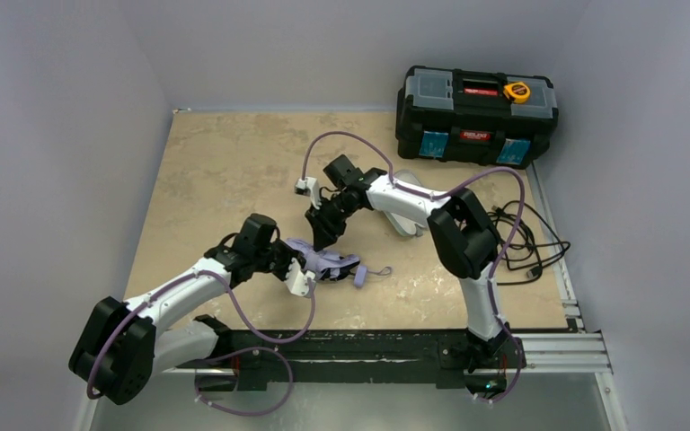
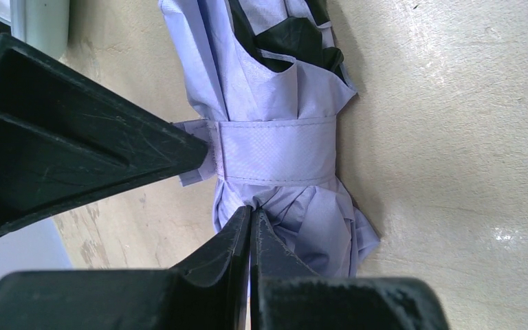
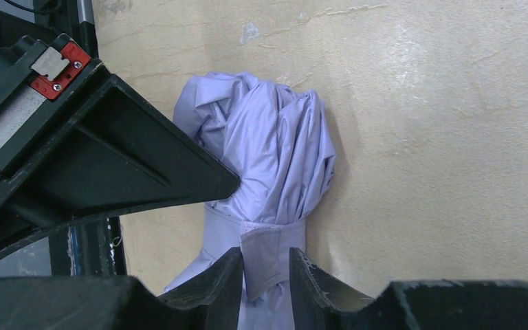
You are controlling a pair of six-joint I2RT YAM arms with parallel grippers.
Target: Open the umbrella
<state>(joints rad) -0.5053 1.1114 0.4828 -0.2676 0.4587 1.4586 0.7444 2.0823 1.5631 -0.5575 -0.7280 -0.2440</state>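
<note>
Umbrella [image 1: 328, 265] lies folded on the table [image 1: 216, 171], a little near of the middle. Its long axis runs roughly left to right, with the handle [image 1: 359, 274] at the right end and the bunched canopy at the left. It is bound shut: the band [image 2: 275, 150] wraps the canopy crosswise to that axis.

Both arms are right on it. The left pincer [image 2: 251, 218] reaches in from the near left. Its fingers are pressed together, and the tips butt against the canopy folds just beside the band. Whether a fold is caught between them I cannot tell.

The right pincer [image 3: 266, 265] comes down from the far side, directly over the band. Its fingers stand partly apart and straddle the tab [image 3: 268, 258] at the band's loose end. The tab sits in the gap between them, but I cannot make out whether they bite on it or only bracket it.

So, as I judge it, the coming move turns on the right pincer. The tab lies between its fingers already, and it has to peel away across the umbrella, not along it. The left one looks placed to pin the canopy down meanwhile.
</note>
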